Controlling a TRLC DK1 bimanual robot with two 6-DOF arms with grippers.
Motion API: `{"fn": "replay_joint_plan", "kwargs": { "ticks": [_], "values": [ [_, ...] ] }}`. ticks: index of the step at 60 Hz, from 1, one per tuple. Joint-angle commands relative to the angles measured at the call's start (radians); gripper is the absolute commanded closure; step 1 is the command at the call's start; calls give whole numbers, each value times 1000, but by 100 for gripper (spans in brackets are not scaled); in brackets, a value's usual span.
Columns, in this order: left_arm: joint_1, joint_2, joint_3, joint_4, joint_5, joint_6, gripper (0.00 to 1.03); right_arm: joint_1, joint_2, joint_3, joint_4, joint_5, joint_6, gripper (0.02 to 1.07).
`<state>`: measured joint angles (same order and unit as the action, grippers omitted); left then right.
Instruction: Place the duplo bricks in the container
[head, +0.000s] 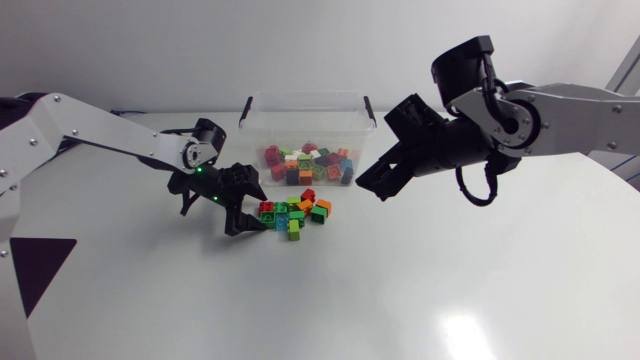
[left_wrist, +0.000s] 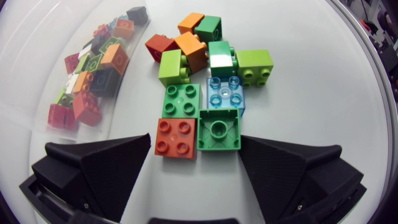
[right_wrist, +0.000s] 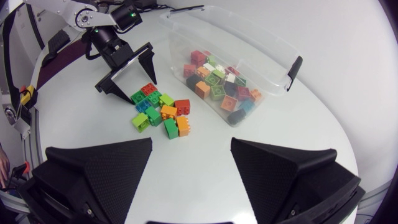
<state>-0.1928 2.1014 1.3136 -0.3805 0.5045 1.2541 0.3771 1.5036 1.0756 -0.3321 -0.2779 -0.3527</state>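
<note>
A loose pile of duplo bricks (head: 295, 212) lies on the white table in front of the clear container (head: 305, 97), which holds several more bricks (head: 308, 163). My left gripper (head: 245, 212) is low at the pile's left end and open. In the left wrist view a red brick (left_wrist: 176, 136) and a green brick (left_wrist: 218, 129) sit side by side between its fingers (left_wrist: 106, 165), close to the pads. My right gripper (head: 378, 183) hangs open and empty above the table, right of the pile and beside the container's front right corner.
The container (right_wrist: 273, 53) has black clip handles at both ends (right_wrist: 294, 65). My left gripper (right_wrist: 127, 84) and the pile (right_wrist: 160, 112) lie ahead of my right gripper (right_wrist: 191, 149). Bare white table spreads in front and to the right.
</note>
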Motion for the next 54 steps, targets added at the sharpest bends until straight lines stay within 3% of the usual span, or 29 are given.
{"fn": "replay_joint_plan", "kwargs": {
  "ticks": [1, 23, 36, 54],
  "values": [
    [-14, 40, 33, -24, 16, 33, 9, -7, -28, -34, 11, -7, -25, 14],
    [-25, 60, 93, -150, 22, 47, 35, -6, -25, -65, 21, -7, -29, 14],
    [-22, 9, 93, -284, 22, 76, 35, 28, 40, -65, 31, -4, -20, 14],
    [-37, -213, -31, -331, 23, 67, 35, 69, 239, 40, 24, 2, -48, 14]
  ]
}}
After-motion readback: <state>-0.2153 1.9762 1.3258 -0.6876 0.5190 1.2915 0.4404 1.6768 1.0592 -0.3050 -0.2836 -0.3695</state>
